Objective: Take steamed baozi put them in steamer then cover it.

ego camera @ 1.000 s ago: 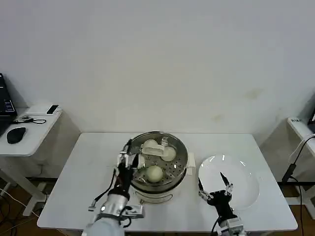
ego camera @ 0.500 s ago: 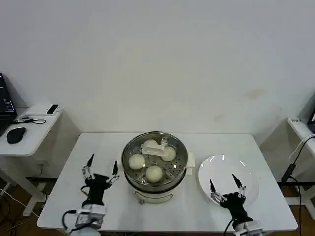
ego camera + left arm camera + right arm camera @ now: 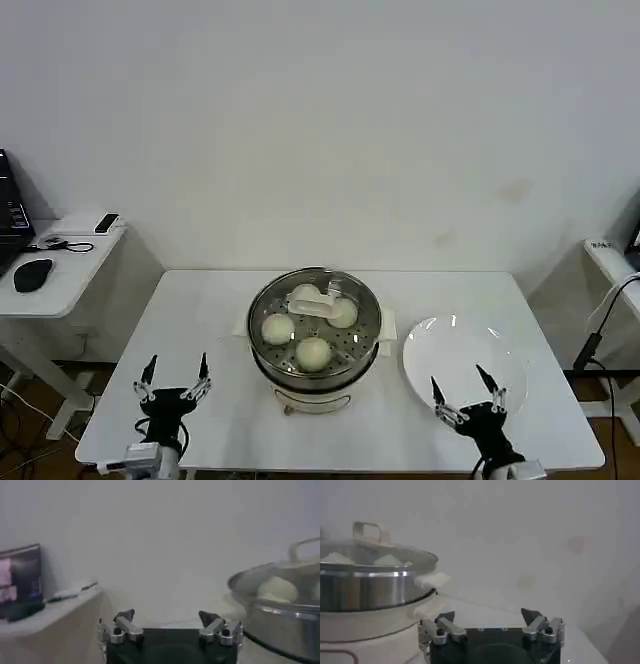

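The steel steamer stands at the middle of the white table. The glass cover with its cream bar handle sits on it. Through the glass I see the steamed baozi lying on the perforated tray. My left gripper hovers open and empty near the table's front left edge, well clear of the pot. My right gripper is open and empty at the front right, over the near edge of the plate. The left wrist view shows the steamer beside my left gripper. The right wrist view shows the steamer beside my right gripper.
A flat white plate lies bare to the right of the steamer. A side desk with a mouse stands off to the left, and another shelf with cables at the far right.
My left gripper drew away from the covered steamer, down and left toward the front table edge. My right gripper slid back a little toward the front edge.
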